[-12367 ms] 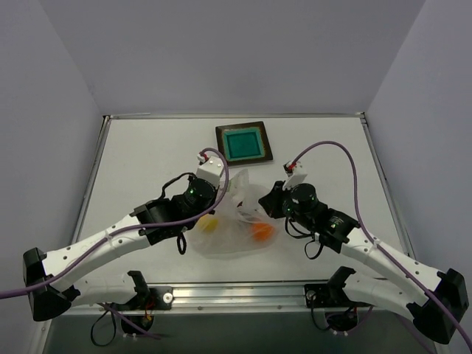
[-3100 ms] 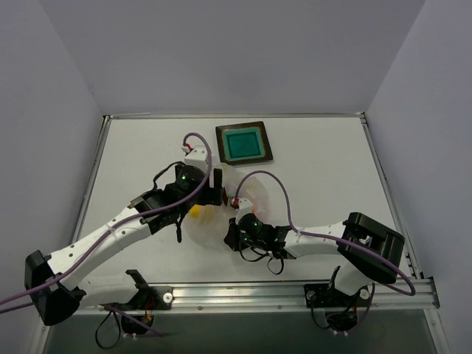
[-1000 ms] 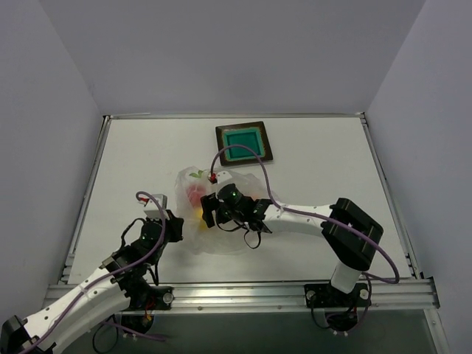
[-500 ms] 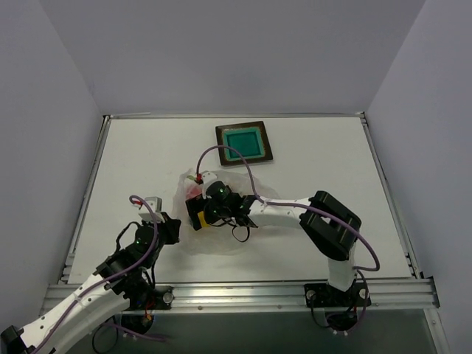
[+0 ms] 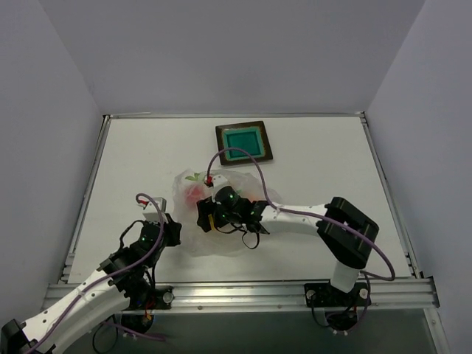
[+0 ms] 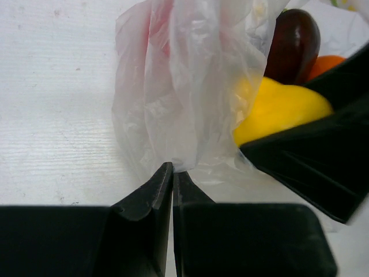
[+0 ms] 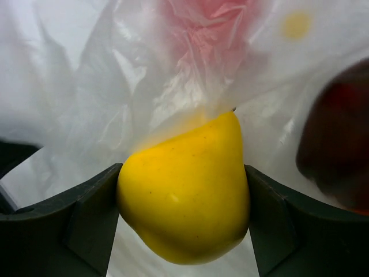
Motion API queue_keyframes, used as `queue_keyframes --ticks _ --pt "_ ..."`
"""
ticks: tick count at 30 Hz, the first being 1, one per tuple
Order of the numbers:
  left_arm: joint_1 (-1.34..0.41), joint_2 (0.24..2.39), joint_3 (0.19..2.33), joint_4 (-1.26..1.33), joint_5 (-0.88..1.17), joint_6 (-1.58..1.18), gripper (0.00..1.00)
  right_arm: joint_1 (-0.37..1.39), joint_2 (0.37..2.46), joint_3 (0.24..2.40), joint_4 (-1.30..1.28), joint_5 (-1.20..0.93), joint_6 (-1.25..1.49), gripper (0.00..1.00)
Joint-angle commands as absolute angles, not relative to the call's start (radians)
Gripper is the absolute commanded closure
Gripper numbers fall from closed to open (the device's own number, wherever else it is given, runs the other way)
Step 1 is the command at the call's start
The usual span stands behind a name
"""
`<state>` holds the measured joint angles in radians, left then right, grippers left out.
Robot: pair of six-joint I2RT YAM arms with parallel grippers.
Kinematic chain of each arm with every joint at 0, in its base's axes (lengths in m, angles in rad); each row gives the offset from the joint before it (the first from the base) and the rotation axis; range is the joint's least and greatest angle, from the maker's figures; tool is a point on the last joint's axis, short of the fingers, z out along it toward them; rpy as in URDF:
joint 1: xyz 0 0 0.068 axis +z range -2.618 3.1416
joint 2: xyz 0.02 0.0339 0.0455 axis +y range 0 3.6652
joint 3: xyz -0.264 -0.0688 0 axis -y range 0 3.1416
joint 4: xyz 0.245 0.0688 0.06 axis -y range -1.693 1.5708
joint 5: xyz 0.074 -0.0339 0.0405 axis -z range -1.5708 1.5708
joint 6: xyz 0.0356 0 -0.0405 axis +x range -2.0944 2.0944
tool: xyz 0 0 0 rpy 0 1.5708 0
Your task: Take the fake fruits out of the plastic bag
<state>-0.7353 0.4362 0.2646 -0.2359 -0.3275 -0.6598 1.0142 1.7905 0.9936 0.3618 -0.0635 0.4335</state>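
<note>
Found right hand (image 7: 183, 231) clamped on the yellow fruit (image 7: 184, 184), one dark finger pressed against each flank, narrow end of the fruit pointing up into the film. Noted crinkly plastic bag (image 7: 115, 104) draped over the top of that fruit and behind it. Saw, through the film above, a pinkish blur of the red fruit (image 7: 213, 23); at the right edge, the dark maroon fruit (image 7: 337, 150), close beside the yellow one, contact not clear. Found left hand (image 6: 173, 179) with fingers together, pinching a gathered fold of the bag at its near left edge, film rising from the fingertips (image 6: 155, 190) in long creases. From that wrist view, made out the maroon fruit upright behind the yellow one, with the orange fruit (image 6: 328, 63) just beside it, largely hidden by the right hand's dark body. From overhead, logged the bag heaped over the fruits on the white bench (image 5: 324, 169) in front of the arm bases, left hand at its left margin, right hand reaching in from the right over its middle. Logged the teal tray (image 5: 267, 141) with dark brown rim farther back on the bench, apart from the bag.
</note>
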Motion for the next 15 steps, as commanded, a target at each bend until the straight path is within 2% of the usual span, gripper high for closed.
queue_keyframes --ticks 1,7,15 --pt "-0.735 0.491 0.314 -0.201 -0.311 -0.629 0.98 1.049 1.635 0.942 0.321 0.052 0.462 0.58" --pt "-0.735 0.502 0.334 -0.198 -0.310 -0.612 0.98 1.058 1.424 0.893 0.287 0.095 0.469 0.63" --pt "-0.736 0.482 0.316 -0.175 -0.270 -0.627 0.98 0.977 1.362 1.035 0.317 -0.171 0.446 0.61"
